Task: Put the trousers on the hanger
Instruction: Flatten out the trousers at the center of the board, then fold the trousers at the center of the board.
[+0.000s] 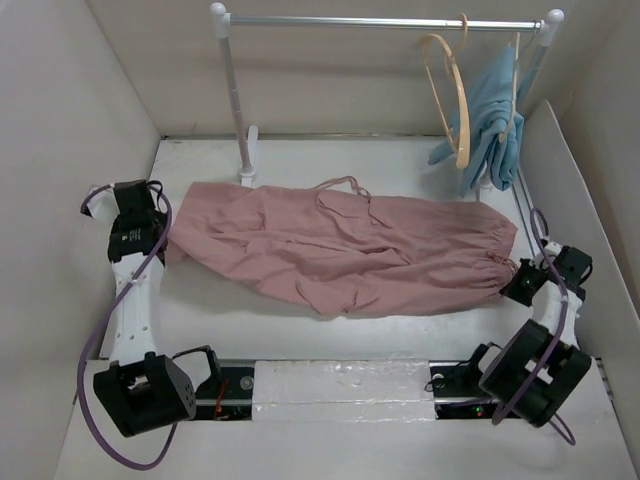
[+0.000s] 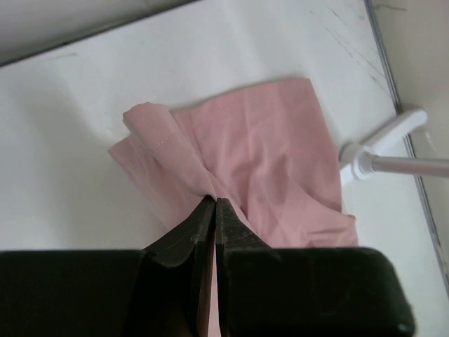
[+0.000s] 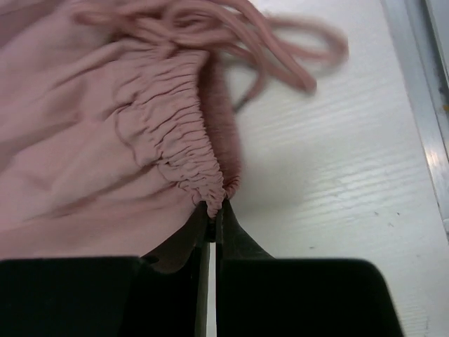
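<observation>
Right claw [image 3: 216, 203]: jaws closed on the gathered elastic edge of the trousers [image 1: 340, 245], close to the right edge of the worktop [image 1: 300, 160]. Pink drawstring cords [image 3: 280, 35] lie just beyond the grip. Left claw [image 2: 214, 201]: jaws closed on a fold of the same pink fabric at the opposite end, near the left edge of the worktop. The trousers lie creased across the middle of the worktop, spanning from one claw to the other. The wooden hanger [image 1: 455, 100] hangs from the clothes rail [image 1: 385, 22] along the far edge, toward the far right corner, just beside a light-blue garment [image 1: 495, 110] on a second hanger [image 1: 516, 70]
</observation>
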